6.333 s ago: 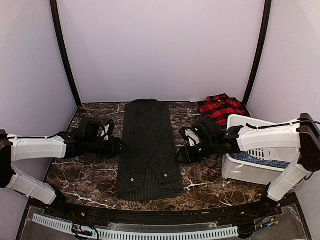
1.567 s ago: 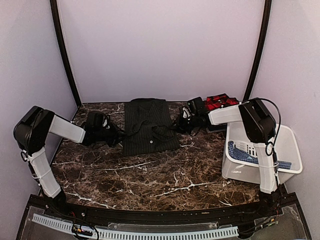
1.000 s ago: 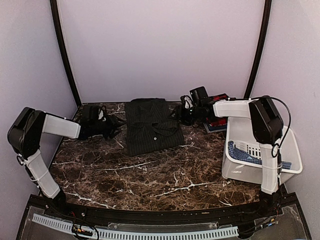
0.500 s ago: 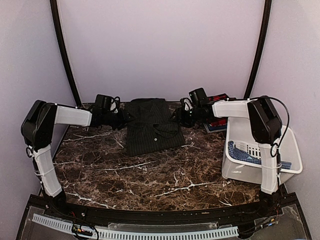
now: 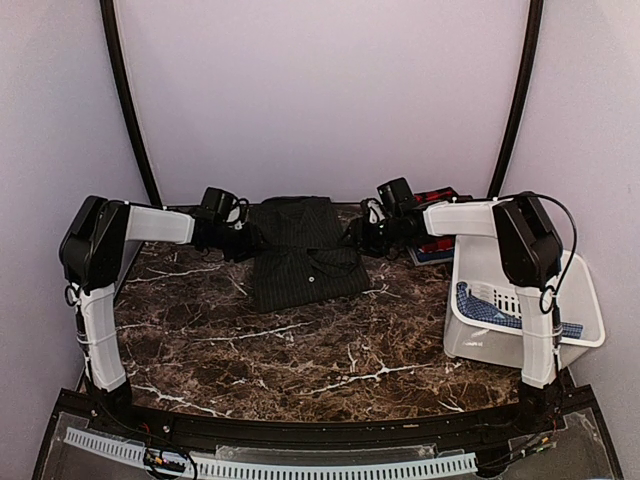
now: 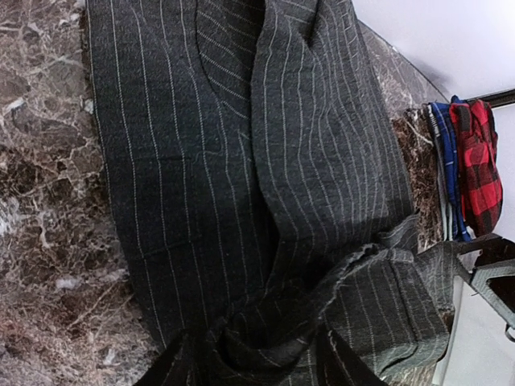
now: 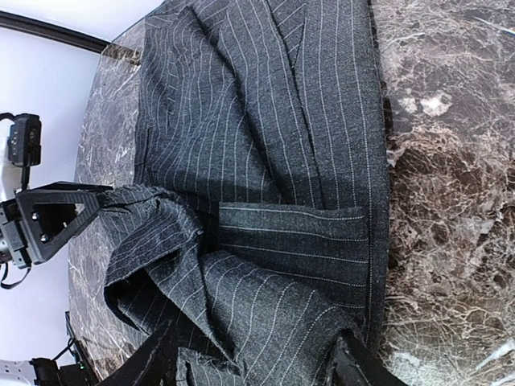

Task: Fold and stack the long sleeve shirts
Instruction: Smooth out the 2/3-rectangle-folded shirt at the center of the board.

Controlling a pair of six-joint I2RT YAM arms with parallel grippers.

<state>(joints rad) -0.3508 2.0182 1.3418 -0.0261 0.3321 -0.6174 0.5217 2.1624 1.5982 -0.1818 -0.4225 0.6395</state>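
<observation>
- Lying at the far middle of the marble surface [image 5: 300,350], the charcoal pinstripe shirt [image 5: 300,255] is folded into a short block, collar toward the back wall
- left gripper [image 5: 245,240] at the shirt's left edge, near the collar end; arm reaches in from the left side
- left wrist view: striped cloth is bunched up between the two dark fingers [image 6: 170,370], so this gripper is part open around a fold of the charcoal pinstripe shirt
- right gripper [image 5: 358,238] at the shirt's right edge, opposite the left one
- right wrist view: a wad of the same cloth sits between its fingers [image 7: 356,366], so it is also part open around a fold of the charcoal pinstripe shirt
- a loose cuff or sleeve end is rumpled on top of the shirt's near-right part, with one white button showing
- plaid shirt [image 5: 438,197], red and black, lies right of the charcoal shirt at the back, on a blue folded item [image 6: 441,161], partly hidden by the right arm
- white bin [image 5: 590,322] stands well to the right of the charcoal shirt and nearer the arm bases, with blue cloth [image 5: 495,303] inside
</observation>
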